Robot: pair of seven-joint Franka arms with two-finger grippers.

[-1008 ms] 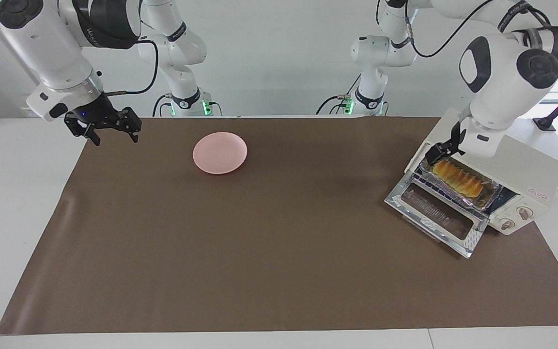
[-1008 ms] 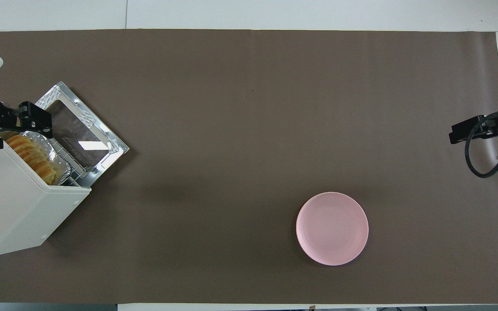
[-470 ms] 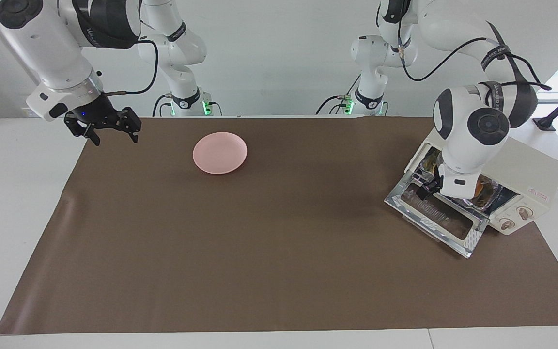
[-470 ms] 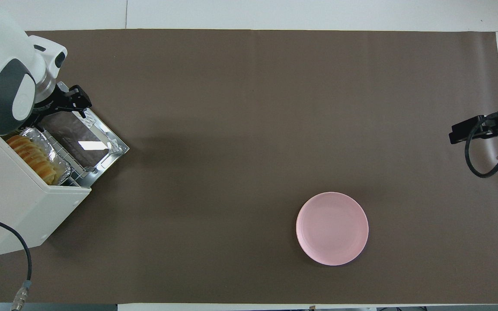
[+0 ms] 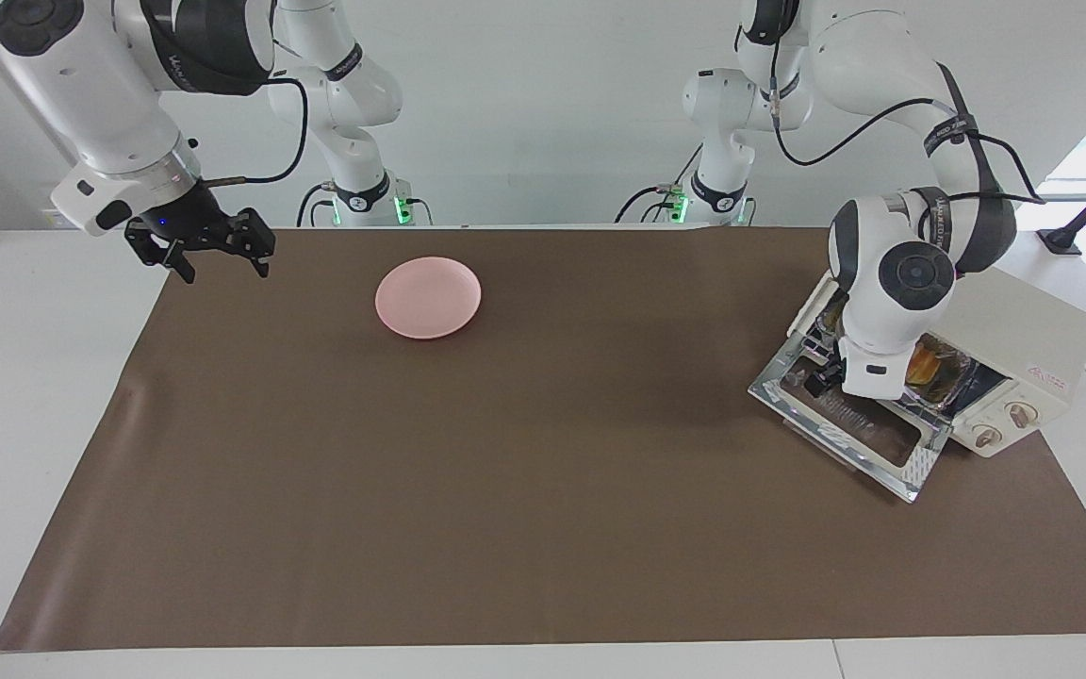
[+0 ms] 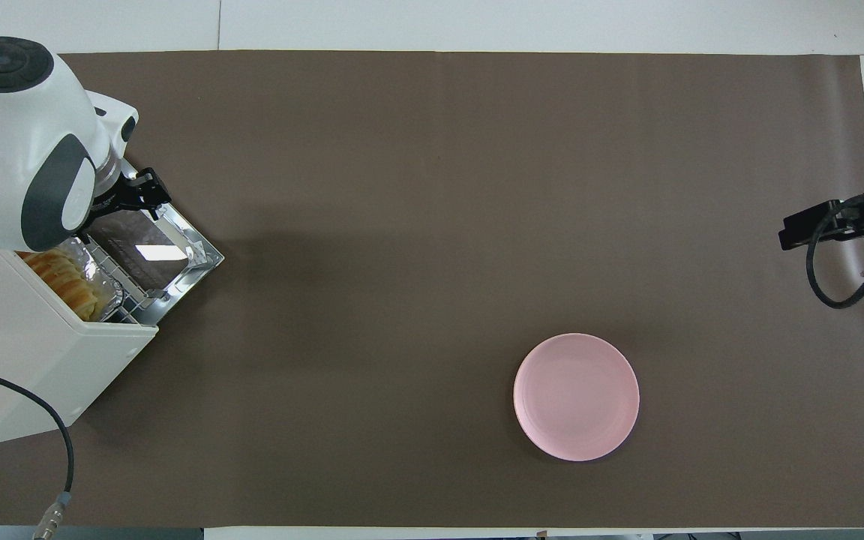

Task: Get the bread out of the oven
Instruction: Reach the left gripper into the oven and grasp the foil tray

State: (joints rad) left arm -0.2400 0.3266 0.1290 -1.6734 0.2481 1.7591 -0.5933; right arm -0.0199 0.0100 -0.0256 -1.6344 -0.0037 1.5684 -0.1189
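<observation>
The cream-white oven point(image 5: 1024, 325) point(image 6: 19, 360) stands at the left arm's end of the table with its glass door point(image 5: 859, 429) point(image 6: 148, 244) dropped open. Inside it, the golden ridged bread point(image 6: 72, 281) lies in a foil tray point(image 6: 102, 276) on the wire rack. In the facing view the left arm's wrist covers most of the bread. My left gripper point(image 5: 819, 377) point(image 6: 147, 196) hangs open just over the open door, in front of the oven's mouth, with nothing in it. My right gripper point(image 5: 213, 250) point(image 6: 814, 225) waits open and empty over the mat's edge at the right arm's end.
A pink round plate point(image 5: 428, 297) point(image 6: 576, 396) sits on the brown mat point(image 5: 524, 471) toward the right arm's side, near the robots. The oven's two knobs point(image 5: 1005, 424) face away from the robots. A cable trails beside the oven.
The left arm swung from above the bread down over the open door. Its wrist now covers most of the bread in the facing view. The right arm stayed still.
</observation>
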